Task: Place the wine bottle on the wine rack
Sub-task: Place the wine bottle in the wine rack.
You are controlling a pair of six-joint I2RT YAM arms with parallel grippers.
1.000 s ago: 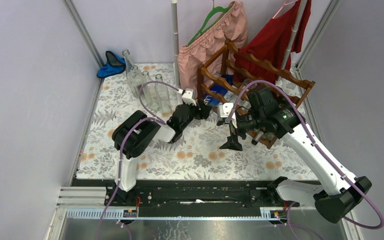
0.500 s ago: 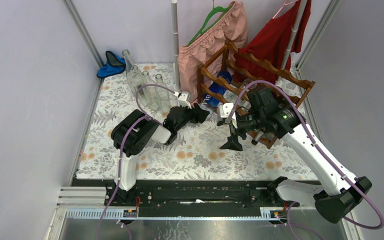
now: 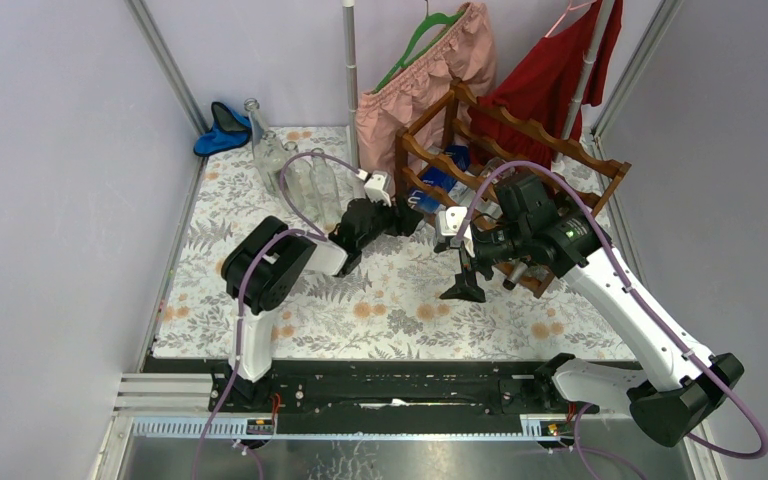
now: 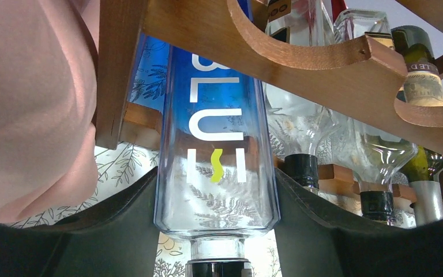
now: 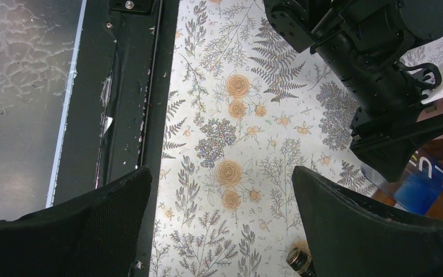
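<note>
Sliding the wine bottle [image 4: 216,144] into the bottom tier of the wine rack [image 4: 323,63] looks like the step in hand, and it seems most of the way there. It's a blue glass one with white lettering. The left gripper [image 4: 216,184] has it pinched between both fingers high on the body, jaws about half open around the glass, neck pointing back at the wrist camera. The far end of the bottle runs under a wavy rail, right next to the left upright post, with a pink garment [image 4: 29,115] hanging just beside that post.

So how should the arm finish this well? Probably by feeding the bottle straight along its own length so it drops into a scoop in the rails instead of riding up on a hump. Whether it's actually resting on the lower rails yet can't be told from these views, so letting go early could let it roll or slip out. A clear bottle [image 4: 306,115] and a green bottle [image 4: 421,75] lie in the slots to the right, close by, so any sideways wiggle risks a clink. Worth watching the garment too, since it could snag a finger.

The right gripper [image 5: 219,179] is spread wide with nothing in it, hanging over the floral tablecloth [image 5: 236,115] near the rack's front.
</note>
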